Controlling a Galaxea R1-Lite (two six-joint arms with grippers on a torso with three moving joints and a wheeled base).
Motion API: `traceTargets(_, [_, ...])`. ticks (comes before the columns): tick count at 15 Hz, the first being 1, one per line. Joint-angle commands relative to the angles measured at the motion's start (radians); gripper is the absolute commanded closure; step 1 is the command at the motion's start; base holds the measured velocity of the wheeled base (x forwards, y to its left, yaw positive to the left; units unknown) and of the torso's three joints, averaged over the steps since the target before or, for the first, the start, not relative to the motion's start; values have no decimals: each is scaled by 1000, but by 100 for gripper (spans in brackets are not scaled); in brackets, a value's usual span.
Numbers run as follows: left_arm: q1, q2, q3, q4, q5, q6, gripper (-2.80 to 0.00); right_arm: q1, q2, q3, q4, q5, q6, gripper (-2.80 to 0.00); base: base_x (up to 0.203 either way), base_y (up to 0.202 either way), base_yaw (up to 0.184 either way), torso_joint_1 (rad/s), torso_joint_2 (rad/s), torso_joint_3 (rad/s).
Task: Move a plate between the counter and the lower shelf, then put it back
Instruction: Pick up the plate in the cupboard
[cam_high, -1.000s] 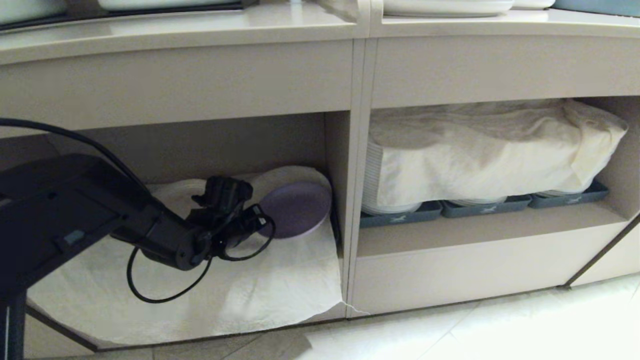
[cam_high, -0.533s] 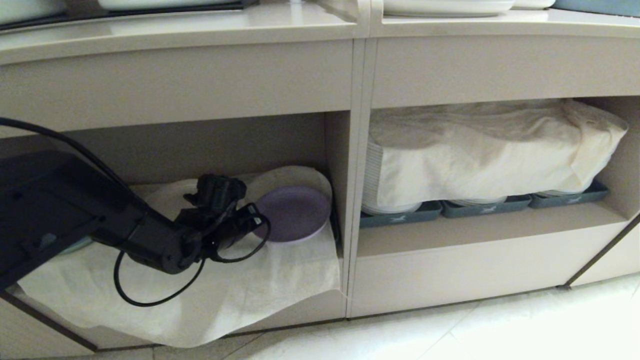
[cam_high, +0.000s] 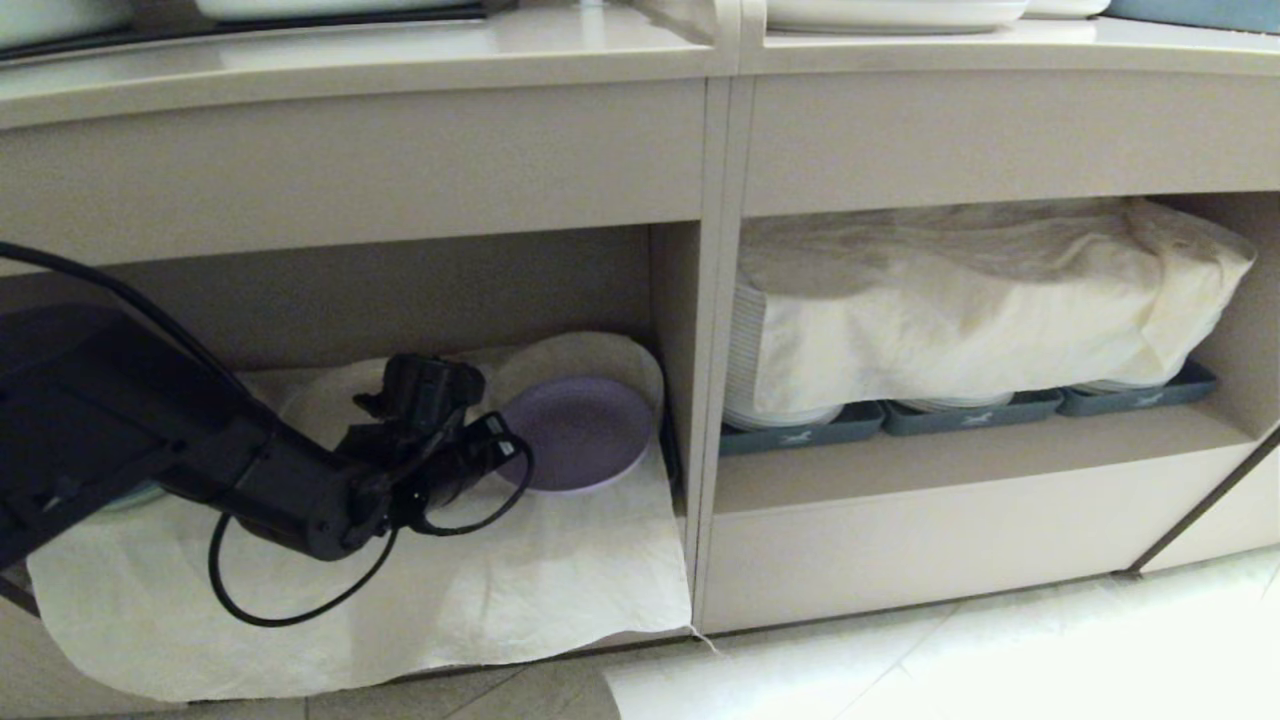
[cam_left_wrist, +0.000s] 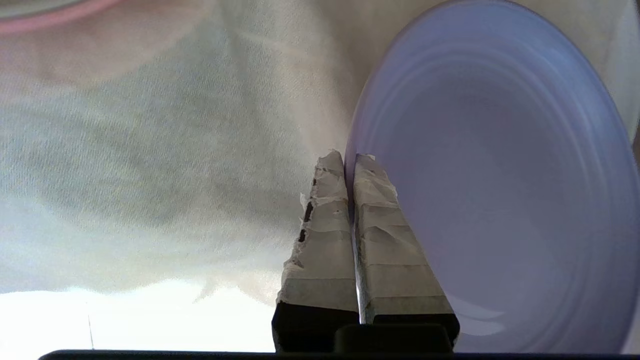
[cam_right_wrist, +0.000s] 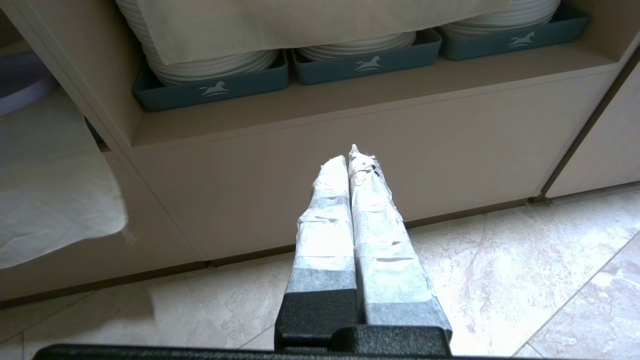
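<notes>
- The lower shelf (cam_high: 440, 290) is a beige open cubby; a wrinkled cream cloth (cam_high: 400, 600) covers its floor and hangs over the front edge
- The purple plate (cam_high: 580, 432) sits over that cloth at the cubby's right end, beside the side wall
- The neighbouring cubby (cam_high: 960, 450) holds three grey-blue trays (cam_high: 800, 435) of stacked white plates (cam_right_wrist: 210, 62) under another cloth (cam_high: 960, 300)
- The counter (cam_high: 400, 60) runs above
- Pale tiled floor (cam_right_wrist: 500, 270) lies below

the plate (cam_high: 580, 432) is held over the cloth (cam_high: 500, 590) in the left shelf (cam_high: 560, 290), its rim in the left gripper (cam_high: 497, 448); trays (cam_high: 800, 436) sit in the right cubby.
</notes>
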Motion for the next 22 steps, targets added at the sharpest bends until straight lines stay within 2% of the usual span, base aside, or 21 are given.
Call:
traceTargets(1, [0, -13, 19, -7, 3, -5, 0, 0, 1, 0, -1, 0, 1, 0, 0, 0, 0, 0, 0, 0])
traceTargets(22, [0, -186, 219, -9, 16, -10, 0, -1, 0, 0, 0, 0, 1, 0, 0, 0, 0, 0, 0, 0])
